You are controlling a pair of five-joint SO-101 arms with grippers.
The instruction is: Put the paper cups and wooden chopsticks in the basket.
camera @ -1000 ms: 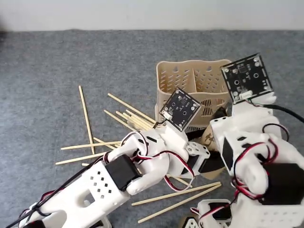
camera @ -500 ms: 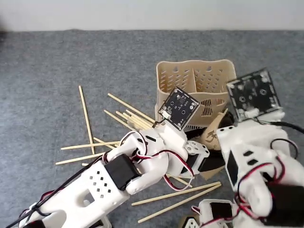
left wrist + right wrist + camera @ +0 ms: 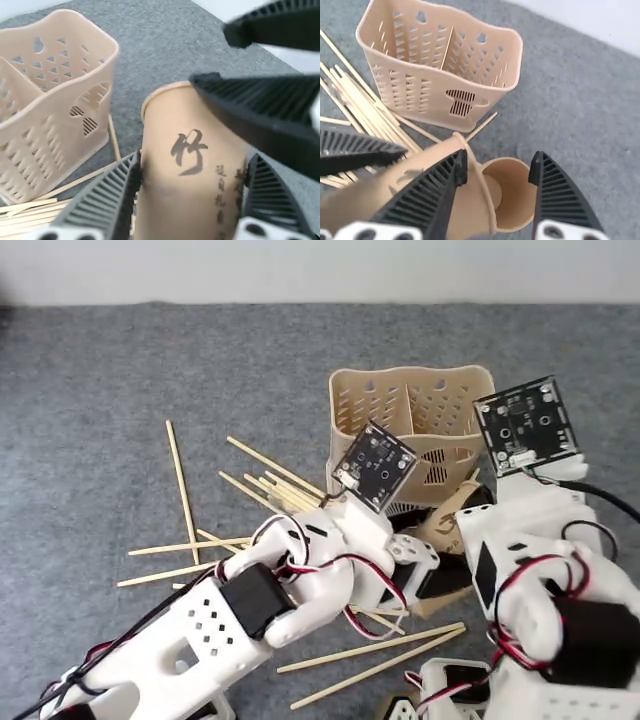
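A paper cup (image 3: 165, 115) with black characters is held off the table, my left gripper (image 3: 194, 162) shut on its sides. It also shows between the two arms (image 3: 447, 523), in front of the beige basket (image 3: 410, 405). My right gripper (image 3: 500, 155) is open right beside it, one finger (image 3: 260, 105) against that cup's wall. Between the right fingers lies a second cup (image 3: 512, 200), its open mouth towards the camera, beside the held cup (image 3: 395, 200). Wooden chopsticks (image 3: 270, 485) lie piled left of the basket.
More chopsticks lie scattered over the grey carpet: one long stick (image 3: 180, 490) far left, two (image 3: 370, 650) near the front between the arms. The basket (image 3: 440, 75) has a divider and perforated walls. Open carpet lies behind and left of it.
The right arm's wrist dipped forward and to the right, then came partly back towards the basket. The left arm with its cup has hardly moved.
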